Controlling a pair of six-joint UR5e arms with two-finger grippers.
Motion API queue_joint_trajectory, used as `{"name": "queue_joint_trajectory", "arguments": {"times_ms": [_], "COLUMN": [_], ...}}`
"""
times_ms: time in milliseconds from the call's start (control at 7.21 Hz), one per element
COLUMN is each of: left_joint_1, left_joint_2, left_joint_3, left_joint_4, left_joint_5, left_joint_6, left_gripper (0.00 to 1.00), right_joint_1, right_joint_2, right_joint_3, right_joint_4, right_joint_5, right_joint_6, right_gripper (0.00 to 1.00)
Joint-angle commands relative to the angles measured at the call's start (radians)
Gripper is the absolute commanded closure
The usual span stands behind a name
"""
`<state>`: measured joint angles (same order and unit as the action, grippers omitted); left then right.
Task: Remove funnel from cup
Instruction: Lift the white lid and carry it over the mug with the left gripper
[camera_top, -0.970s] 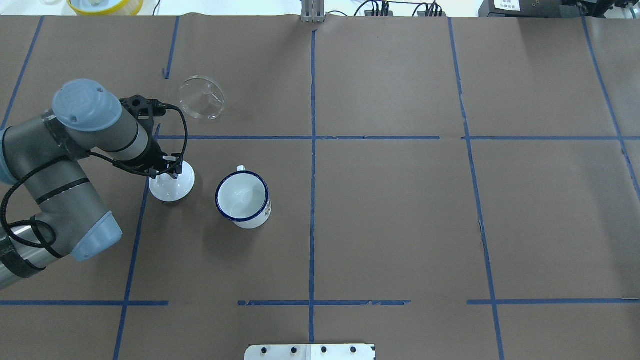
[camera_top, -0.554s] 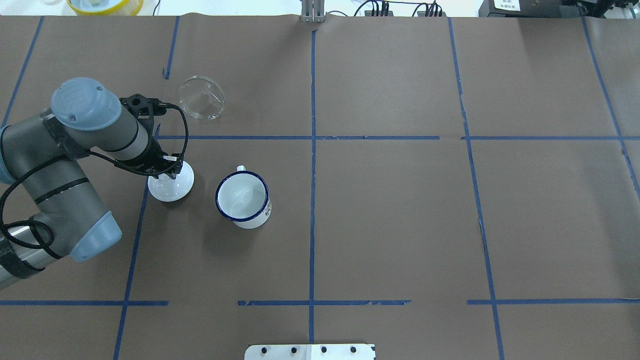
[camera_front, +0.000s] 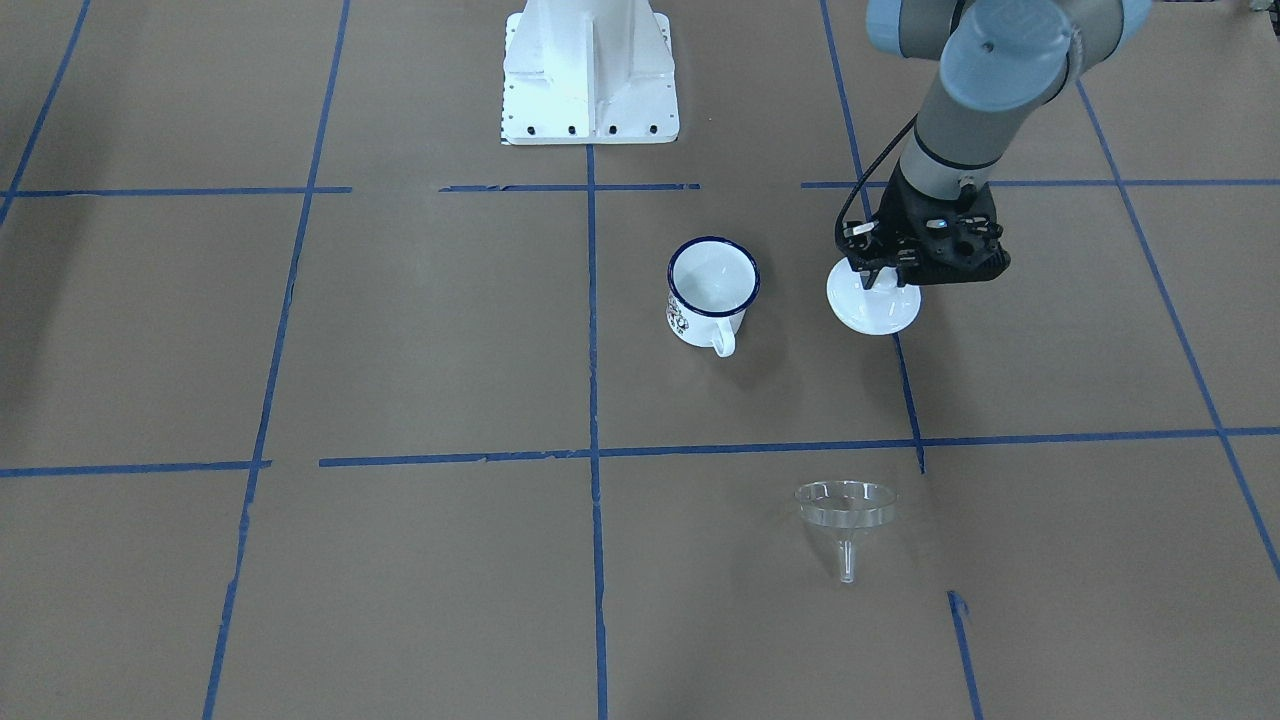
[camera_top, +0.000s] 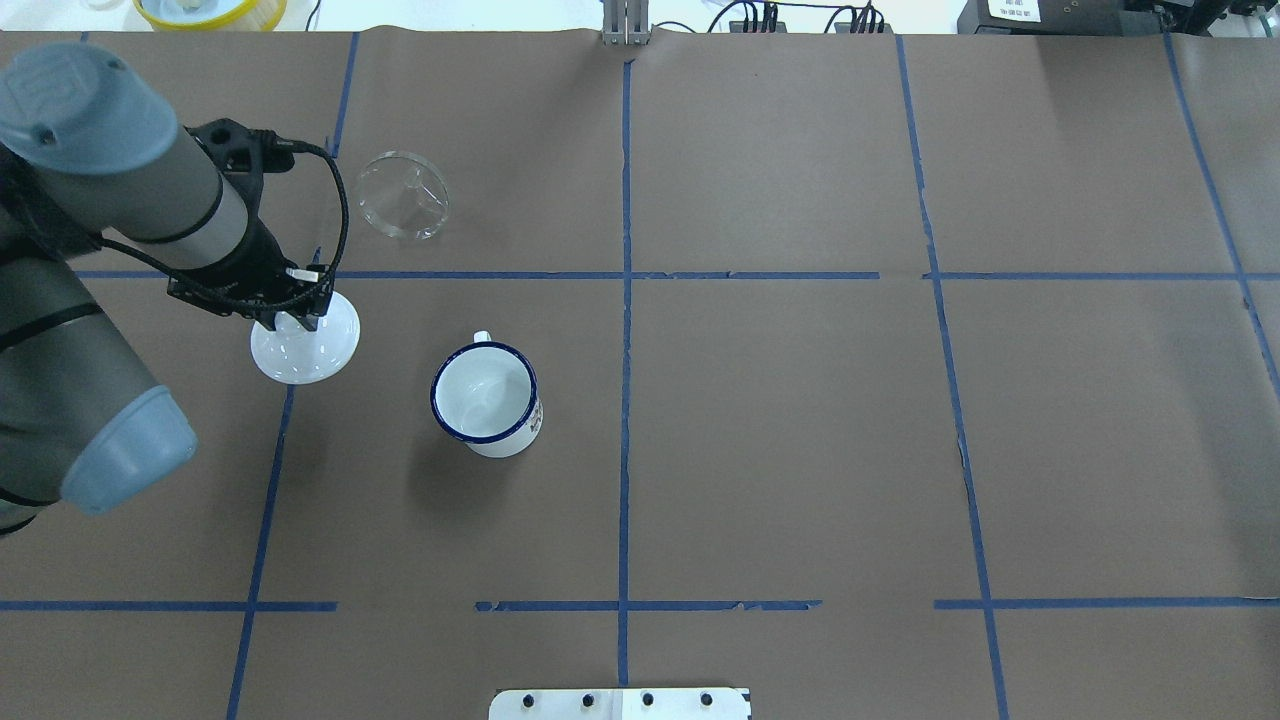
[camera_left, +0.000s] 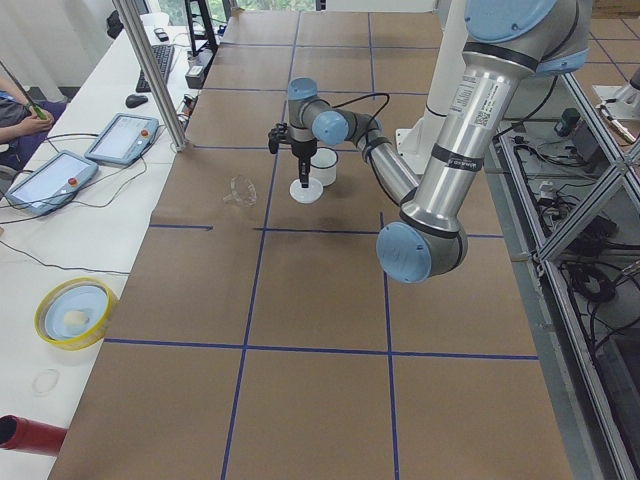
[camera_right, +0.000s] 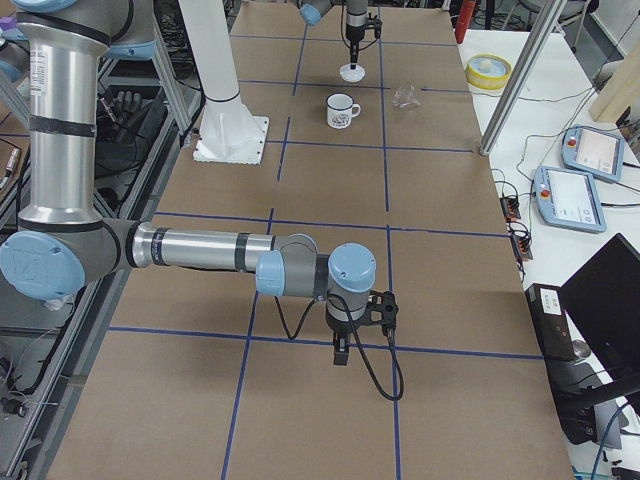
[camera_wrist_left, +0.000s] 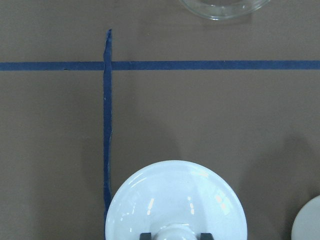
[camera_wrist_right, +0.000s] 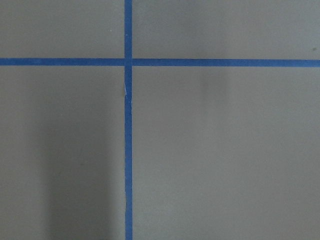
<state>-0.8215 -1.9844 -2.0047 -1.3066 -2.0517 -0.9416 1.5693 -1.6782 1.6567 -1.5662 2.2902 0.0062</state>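
Observation:
The clear funnel (camera_top: 402, 195) lies on its side on the brown table, apart from the cup; it also shows in the front view (camera_front: 845, 505). The white cup (camera_top: 485, 392) with a dark blue rim stands upright with nothing in it (camera_front: 712, 285). My left gripper (camera_top: 290, 318) is shut on the knob of a round white domed lid (camera_top: 305, 345) and holds it above the table, to the cup's left. In the left wrist view the lid (camera_wrist_left: 175, 200) fills the bottom edge. My right gripper (camera_right: 340, 350) shows only in the exterior right view, far from both; I cannot tell its state.
The white robot base (camera_front: 590, 70) stands at the near table edge. A yellow round container (camera_top: 210, 10) sits beyond the far left corner. Blue tape lines (camera_top: 625, 300) cross the table. Teach pendants (camera_left: 120, 140) lie on the side bench.
My left arm has risen with the white lid in its grip. The cup and the funnel have not moved.

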Motion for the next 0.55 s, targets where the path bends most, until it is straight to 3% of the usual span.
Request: {"name": "queue_joint_trajectory", "arguments": {"times_ms": [0,416], "left_joint_1": [-0.039,0.066], "left_joint_2": [-0.1,-0.255], "left_joint_3": [-0.052,0.088], "left_joint_4": [0.138,0.119], "left_joint_5": [-0.077,-0.079], "left_joint_6": [-0.021,-0.27], "left_gripper": [1.0,1.0], "right_joint_1": [0.0,0.0], "right_joint_2": [0.0,0.0], "right_joint_3": [0.0,0.0], "right_joint_4": [0.0,0.0], "right_joint_5": [0.0,0.0], "right_joint_6": [0.0,0.0], "right_gripper": [0.0,0.0]}}
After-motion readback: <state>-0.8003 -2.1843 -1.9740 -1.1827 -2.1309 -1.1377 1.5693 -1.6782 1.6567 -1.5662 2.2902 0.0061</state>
